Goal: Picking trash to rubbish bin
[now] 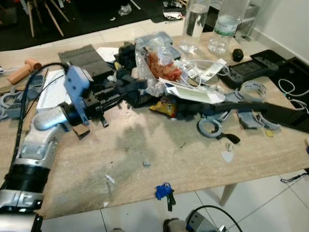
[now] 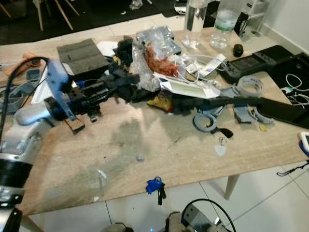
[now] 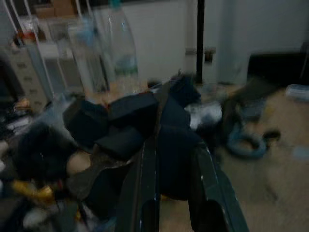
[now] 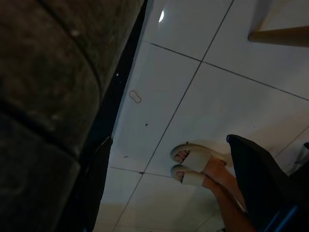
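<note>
On the beige table (image 1: 183, 159) lies a heap of trash: a clear plastic bag with red-orange scraps (image 1: 159, 65), a yellow wrapper (image 1: 164, 107) and dark crumpled pieces (image 1: 134, 88). My left gripper (image 1: 126, 90) reaches in from the left at the heap's near-left side. In the left wrist view its two black fingers (image 3: 147, 183) are closed on a dark crumpled piece (image 3: 135, 116) that fills the gap between them. The right arm (image 1: 203, 223) hangs low below the table's front edge, its wrist camera facing the tiled floor.
Two clear bottles (image 1: 195, 24) stand at the table's back. Grey plastic rings (image 1: 211, 128) and a black controller (image 1: 248, 67) lie to the right, a dark grey pad (image 1: 84, 58) at back left, blue keys (image 1: 164, 191) near the front edge. A person's sandalled feet (image 4: 193, 166) stand on the floor.
</note>
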Available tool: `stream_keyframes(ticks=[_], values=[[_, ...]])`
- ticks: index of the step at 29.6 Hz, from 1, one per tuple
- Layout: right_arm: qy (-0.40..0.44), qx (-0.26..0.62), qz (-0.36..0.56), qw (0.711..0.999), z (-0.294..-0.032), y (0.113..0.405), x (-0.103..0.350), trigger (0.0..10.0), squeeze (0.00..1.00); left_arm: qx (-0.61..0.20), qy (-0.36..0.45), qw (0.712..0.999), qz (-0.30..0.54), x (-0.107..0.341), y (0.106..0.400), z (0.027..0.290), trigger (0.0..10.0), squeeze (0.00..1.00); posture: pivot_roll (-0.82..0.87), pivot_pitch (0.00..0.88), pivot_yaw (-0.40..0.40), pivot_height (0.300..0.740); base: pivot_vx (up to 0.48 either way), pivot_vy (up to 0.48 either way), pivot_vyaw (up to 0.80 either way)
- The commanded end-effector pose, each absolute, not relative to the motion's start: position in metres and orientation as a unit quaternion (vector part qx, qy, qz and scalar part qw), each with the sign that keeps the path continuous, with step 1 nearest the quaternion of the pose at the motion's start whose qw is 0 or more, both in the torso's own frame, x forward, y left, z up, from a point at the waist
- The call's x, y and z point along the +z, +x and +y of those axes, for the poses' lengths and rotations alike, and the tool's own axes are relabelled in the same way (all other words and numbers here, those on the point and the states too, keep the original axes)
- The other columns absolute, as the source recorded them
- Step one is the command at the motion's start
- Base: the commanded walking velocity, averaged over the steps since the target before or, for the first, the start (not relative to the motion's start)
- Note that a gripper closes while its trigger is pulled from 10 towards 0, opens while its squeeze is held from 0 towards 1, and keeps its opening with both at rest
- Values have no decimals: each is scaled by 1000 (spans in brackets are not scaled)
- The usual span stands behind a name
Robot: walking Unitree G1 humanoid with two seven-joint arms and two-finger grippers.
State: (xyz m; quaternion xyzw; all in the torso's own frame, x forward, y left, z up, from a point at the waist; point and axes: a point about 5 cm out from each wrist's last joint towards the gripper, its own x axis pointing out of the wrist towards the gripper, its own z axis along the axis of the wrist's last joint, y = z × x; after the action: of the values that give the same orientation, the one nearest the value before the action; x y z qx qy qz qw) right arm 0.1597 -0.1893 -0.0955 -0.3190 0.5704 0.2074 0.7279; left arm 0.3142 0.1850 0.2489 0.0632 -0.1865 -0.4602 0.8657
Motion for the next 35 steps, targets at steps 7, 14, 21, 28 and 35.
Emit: stream_keyframes(ticks=[7,14,21,28,35], values=[[-302,236,560,734,-171,159,-98,10000,0,-374,-115,888,-240,256,290,219,10000,0,8,144,37,740,0,0,0],[-310,243,558,730,-171,159,-97,10000,0,-332,-198,896,-218,221,260,240,10000,0,36,148,21,740,0,0,0],[-322,252,554,725,-172,161,-97,10000,0,-261,-257,912,-184,189,231,268,10000,0,68,150,2,740,-181,0,0],[-328,257,551,723,-173,162,-96,10000,0,-218,-283,923,-139,158,221,277,10000,0,68,141,-2,740,-429,0,0],[-334,257,549,721,-175,163,-96,10000,0,-179,-327,922,-106,124,213,282,10000,0,67,131,-13,740,-456,0,0]])
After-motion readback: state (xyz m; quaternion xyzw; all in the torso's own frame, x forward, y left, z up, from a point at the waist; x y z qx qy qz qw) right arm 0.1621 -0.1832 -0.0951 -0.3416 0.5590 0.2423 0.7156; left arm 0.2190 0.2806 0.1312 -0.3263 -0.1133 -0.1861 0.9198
